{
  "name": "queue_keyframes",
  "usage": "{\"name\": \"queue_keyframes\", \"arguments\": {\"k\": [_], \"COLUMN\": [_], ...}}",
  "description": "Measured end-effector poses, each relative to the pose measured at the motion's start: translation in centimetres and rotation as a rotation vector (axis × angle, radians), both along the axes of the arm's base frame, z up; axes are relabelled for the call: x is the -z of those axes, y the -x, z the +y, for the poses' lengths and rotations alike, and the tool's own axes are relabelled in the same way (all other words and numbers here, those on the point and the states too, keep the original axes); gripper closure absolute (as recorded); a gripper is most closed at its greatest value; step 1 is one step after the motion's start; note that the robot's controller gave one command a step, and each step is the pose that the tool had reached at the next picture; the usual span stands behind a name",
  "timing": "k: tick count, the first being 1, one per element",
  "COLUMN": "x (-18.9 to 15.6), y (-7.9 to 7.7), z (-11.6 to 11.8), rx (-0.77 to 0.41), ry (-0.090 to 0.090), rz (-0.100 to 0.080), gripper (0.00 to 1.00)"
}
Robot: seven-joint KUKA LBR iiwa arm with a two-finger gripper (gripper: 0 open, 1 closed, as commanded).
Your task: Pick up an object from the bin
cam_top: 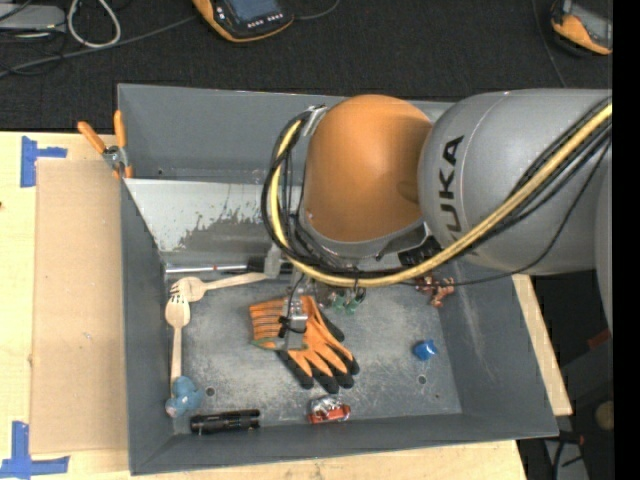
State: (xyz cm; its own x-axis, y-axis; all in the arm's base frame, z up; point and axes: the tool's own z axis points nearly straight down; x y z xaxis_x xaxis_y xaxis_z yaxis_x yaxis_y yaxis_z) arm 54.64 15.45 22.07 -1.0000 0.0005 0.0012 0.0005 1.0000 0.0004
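At the middle of the bin (200,133) floor, a little toward 7 o'clock, lies an orange-and-black glove (325,353), spread flat and slanting from 10 to 4 o'clock. The gripper (296,320) sits on its orange upper part, beneath the arm's orange cover (365,168). Whether the pincer is wide or closed on cloth I cannot tell, since the wrist hides most of it. The step in hand looks to be the grasp itself. To do it well, I would press down enough to gather the limp fabric, pinch a bunched fold instead of the flat, then lift straight up, because a glove droops and may slip out. Counted: one glove; two spoons, a pale spoon (222,284) lying at 10 o'clock and a second pale spoon (177,333) along the 9 o'clock wall; one blue lump (183,397) and one black stick (225,421) toward 7 o'clock; one red-and-silver scrap (328,410) at 6; one blue cap (425,349) at 4; one small brownish piece (433,290) at 2.
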Motion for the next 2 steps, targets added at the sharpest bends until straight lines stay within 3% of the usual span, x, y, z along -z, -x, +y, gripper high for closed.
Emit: {"name": "queue_keyframes", "arguments": {"k": [1, 2], "x": [0.5, 2.4], "y": [-0.2, -0.3], "z": [-0.8, 1.6], "rx": [-0.047, -0.075], "ry": [-0.002, 0.0], "rz": [-0.001, -0.001], "gripper": [0.0, 0.0]}}
